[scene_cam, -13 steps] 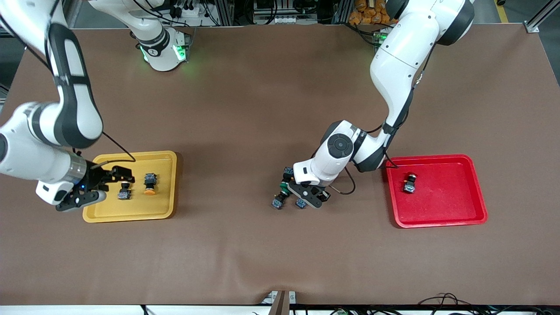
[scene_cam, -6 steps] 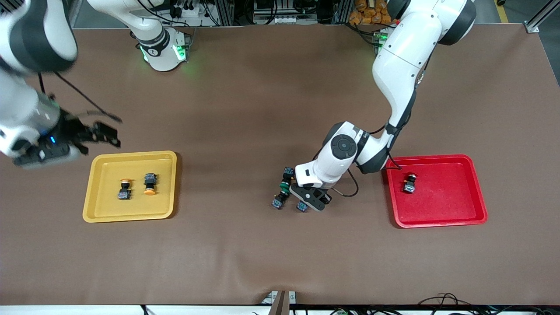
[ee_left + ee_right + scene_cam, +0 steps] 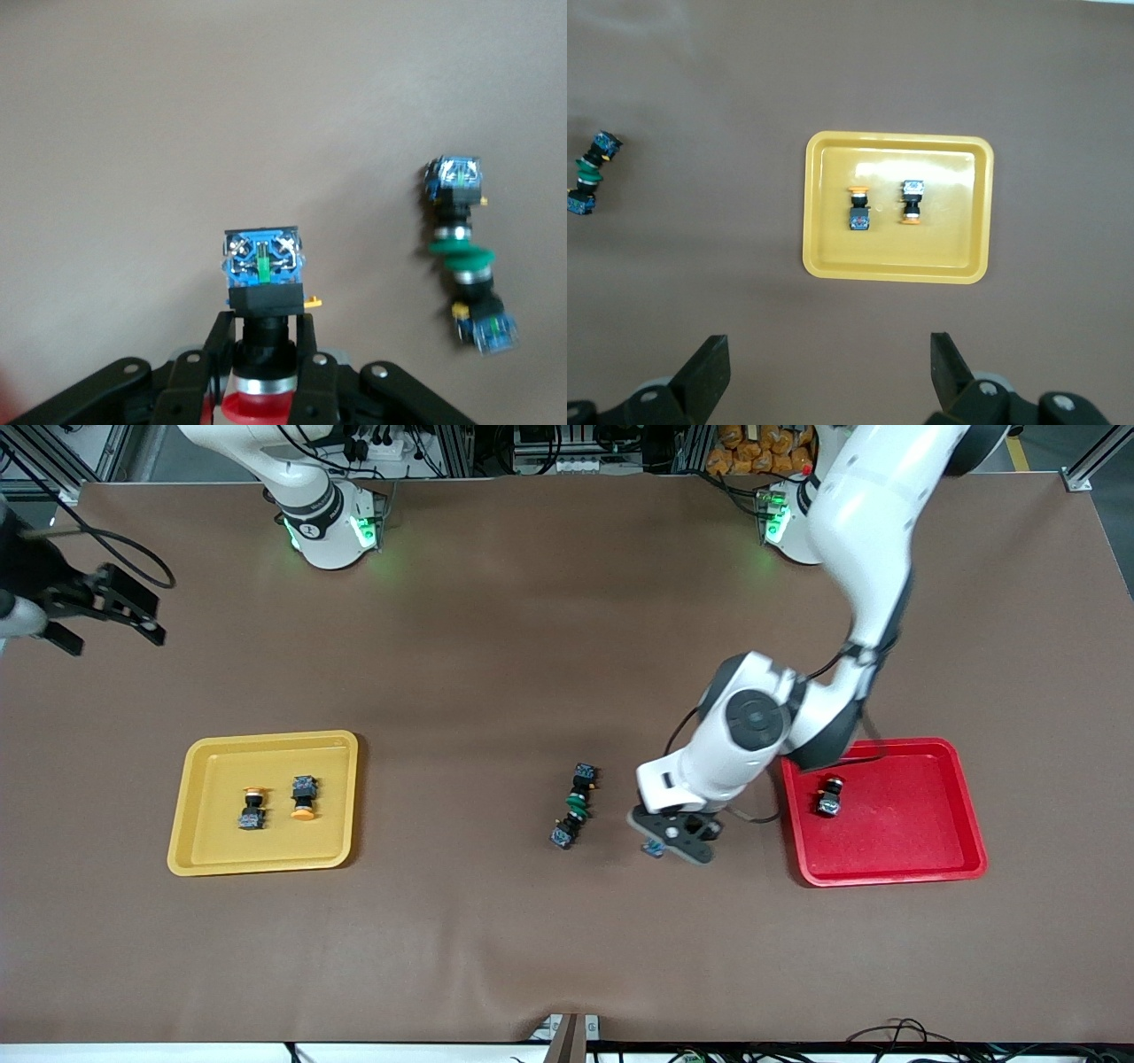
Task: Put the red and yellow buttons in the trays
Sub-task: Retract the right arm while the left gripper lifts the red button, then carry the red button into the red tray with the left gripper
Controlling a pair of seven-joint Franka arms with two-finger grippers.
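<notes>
1. A red-capped button [image 3: 262, 305] is pinched at its black neck between the fingers [image 3: 312, 376] of the left gripper [image 3: 671, 835], its blue-grey block pointing away from the wrist, as seen in the left wrist view. It is held in the air over the bare table, between the pair of green-capped switches and the red tray.
2. A second red button [image 3: 830, 795] lies inside the red tray [image 3: 966, 815], close to the tray's edge toward the table's middle and nearer its rim on the robots' side.
3. Two yellow-orange-capped buttons are found in the yellow tray [image 3: 204, 841], side by side and apart: one [image 3: 252, 808] toward the right arm's end, the other [image 3: 304, 796] toward the table's middle. Both lie in the middle part of the tray floor.
4. The yellow tray is placed toward the right arm's end of the table [image 3: 496, 655], the red tray toward the left arm's end, well apart.
5. Two green-capped switches [image 3: 576, 803] are left on the table's middle, cap to cap in a line, touching or nearly so.
6. The right gripper [image 3: 102, 607] is held high over the table on the robots' side of the yellow tray, above bare cloth, with its jaws spread wide and nothing between them; the yellow tray is seen well below it in the right wrist view.
</notes>
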